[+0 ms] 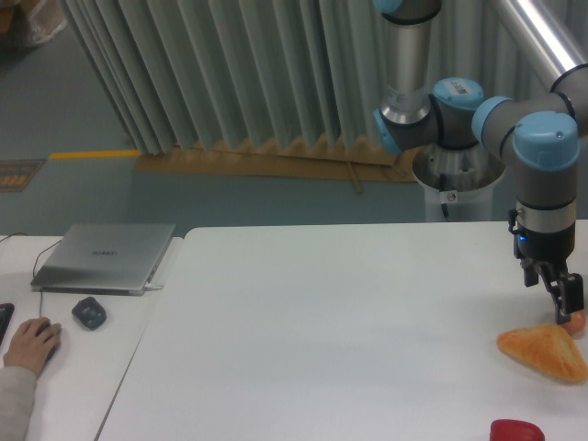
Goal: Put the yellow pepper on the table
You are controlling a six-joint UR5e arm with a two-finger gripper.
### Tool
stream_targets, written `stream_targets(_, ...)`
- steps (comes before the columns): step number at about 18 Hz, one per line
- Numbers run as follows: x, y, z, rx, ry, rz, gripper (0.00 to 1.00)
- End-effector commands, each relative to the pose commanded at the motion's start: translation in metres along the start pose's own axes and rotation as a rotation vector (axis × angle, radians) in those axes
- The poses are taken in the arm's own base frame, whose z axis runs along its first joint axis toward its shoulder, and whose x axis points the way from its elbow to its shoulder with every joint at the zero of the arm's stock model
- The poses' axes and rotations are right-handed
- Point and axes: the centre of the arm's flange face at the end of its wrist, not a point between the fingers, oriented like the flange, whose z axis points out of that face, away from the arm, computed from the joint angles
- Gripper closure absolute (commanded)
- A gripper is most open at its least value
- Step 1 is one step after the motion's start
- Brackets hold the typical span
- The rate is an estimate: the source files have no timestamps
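Observation:
The yellow pepper does not show clearly in this view. A small orange-pink bit (576, 322) peeks out just under the gripper's fingers at the right edge, and I cannot tell what it is. My gripper (554, 296) hangs well above the white table (322, 322) at its far right, right behind the orange-brown triangular bread (544, 353). Its dark fingers (569, 294) point down, and the gap between them cannot be read from this angle.
A red pepper (516, 430) lies at the bottom edge, right of centre. On the adjoining desk at the left are a closed laptop (106, 257), a dark mouse (89, 312) and a person's hand (32, 342). The arm's base stands behind the table's far right.

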Motion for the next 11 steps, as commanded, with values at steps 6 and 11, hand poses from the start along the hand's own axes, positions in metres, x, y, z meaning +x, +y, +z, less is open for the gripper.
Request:
stream_targets(6,-0.003,0.000,-0.006,-0.007,-0.011,-0.003,0.00)
stream_targets(11,-0.009,0.029,-0.006,-0.013,-0.015,-0.038,0.00)
